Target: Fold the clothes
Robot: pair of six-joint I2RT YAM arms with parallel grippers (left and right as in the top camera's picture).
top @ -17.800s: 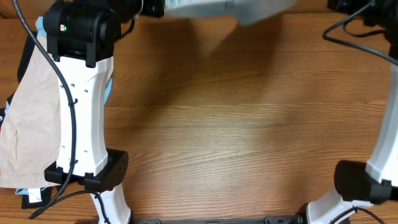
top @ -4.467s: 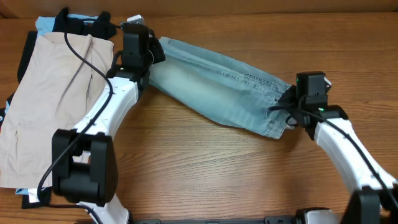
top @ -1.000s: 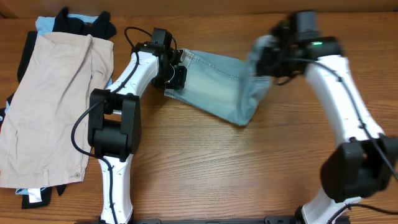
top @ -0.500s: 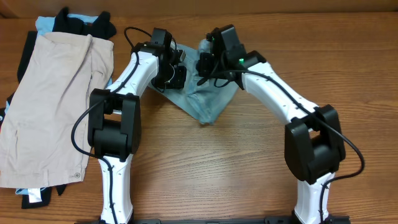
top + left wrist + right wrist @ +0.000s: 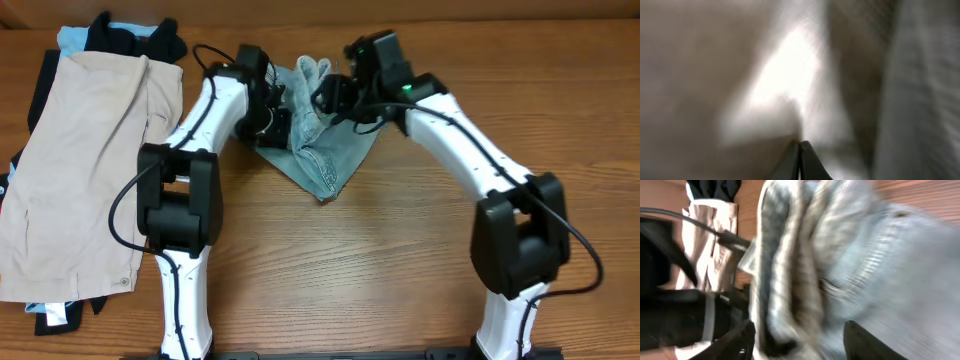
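The light-blue denim shorts (image 5: 325,150) lie folded and bunched at the back middle of the table, a rumpled end sticking up near the two grippers. My left gripper (image 5: 274,112) is shut at the shorts' left edge. In the left wrist view its fingertips (image 5: 800,161) meet against blurred pale cloth. My right gripper (image 5: 333,97) hovers over the bunched top. Its dark fingers (image 5: 742,339) stand wide apart with the thick denim fold (image 5: 805,270) between them, not pinched.
A pile of clothes lies at the left edge of the table: beige shorts (image 5: 80,170) on top, black (image 5: 135,35) and sky-blue (image 5: 68,38) garments peeking out behind. Both arm bases stand at the front edge. Bare wood (image 5: 330,270) lies in front of the denim.
My right gripper carried the denim's right end leftward over the rest, up to the left gripper, then opened its jaws. The left gripper opened, shut again and came down low over the table.
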